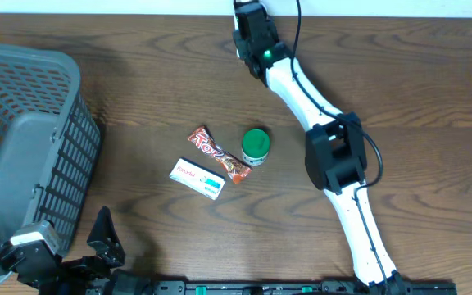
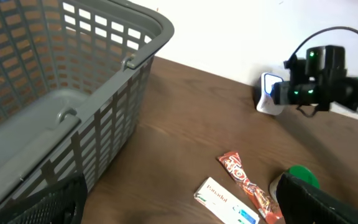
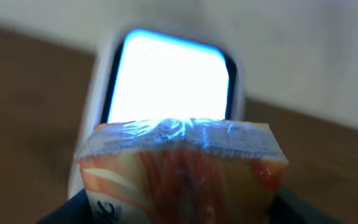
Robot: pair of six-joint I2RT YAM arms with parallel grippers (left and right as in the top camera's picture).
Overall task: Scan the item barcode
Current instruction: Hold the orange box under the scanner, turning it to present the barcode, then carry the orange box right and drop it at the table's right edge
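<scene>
The table (image 1: 154,74) is dark brown wood with a fine grain running across it, and along its far edge stands a plain pale wall (image 2: 229,31).

A grey plastic basket (image 1: 23,139) with slotted sides takes up the left end, its rim handles folded down. Just in front of it, at the near left corner, sits the left gripper (image 1: 105,242). In its own wrist view the two dark fingers stand at the bottom corners of the picture, wide apart with nothing between them.

Near the middle of the table lie three loose things close together. The first is a small white box (image 1: 197,178) with blue print. A red-brown candy bar (image 1: 218,154) lies slantwise just beside it. A small tub with a green lid (image 1: 256,146) stands upright next to the bar.

To the right, the white right arm (image 1: 334,156) reaches from the near edge up to the far edge of the table. There the right gripper (image 1: 251,24) is closed on a packet (image 3: 179,168) printed in orange-red and white. It holds the crimped top end of the packet right up against the glowing blue-white window of a white scanner (image 3: 166,81). The scanner stands on the table against the wall.
</scene>
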